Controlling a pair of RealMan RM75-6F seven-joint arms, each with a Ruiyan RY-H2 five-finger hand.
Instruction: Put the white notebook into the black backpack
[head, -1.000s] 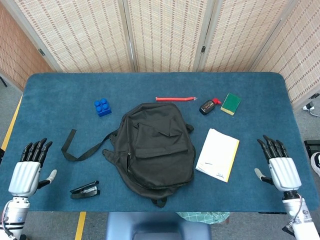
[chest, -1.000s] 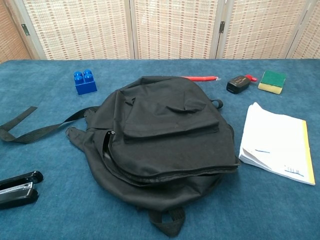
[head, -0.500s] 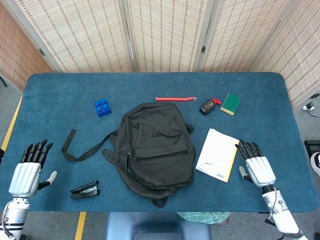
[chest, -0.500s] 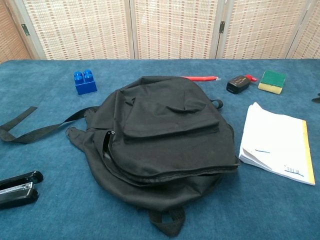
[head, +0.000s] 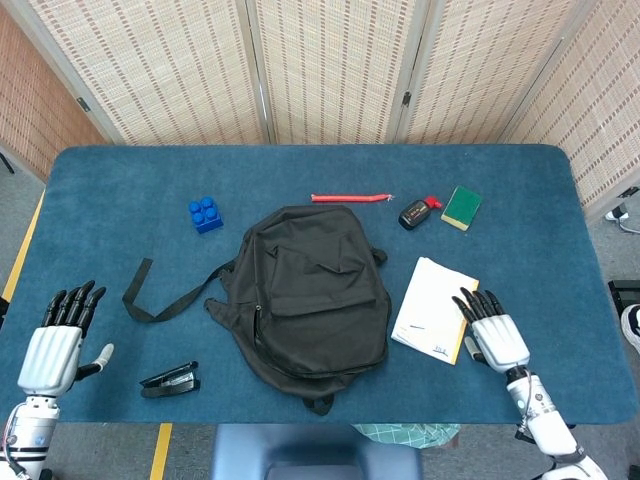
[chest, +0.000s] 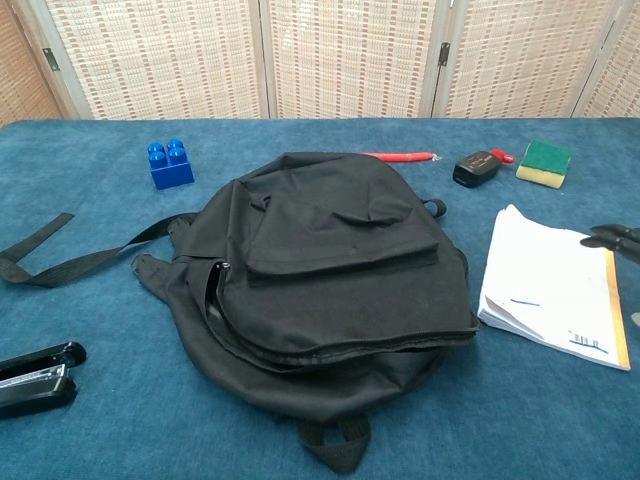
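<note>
The right hand (head: 492, 338) hovers with fingers spread at the white notebook's (head: 433, 307) right edge, lower right of frame, beside the central black backpack (head: 312, 292)

The counter (head: 520, 190) was deep blue. The backpack (head: 310, 290) and its strap (head: 150, 300) were black. The notebook (head: 432, 305) was white with a yellow edge. The block (head: 205, 214) was bright blue, the pen (head: 350, 198) red, the sponge (head: 461, 207) green over yellow, the stapler (head: 170, 380) black. Both hands, left (head: 55, 345) and right (head: 493, 335), were white with black fingers (head: 478, 302). The far screen (head: 330, 60) was beige weave.
</note>
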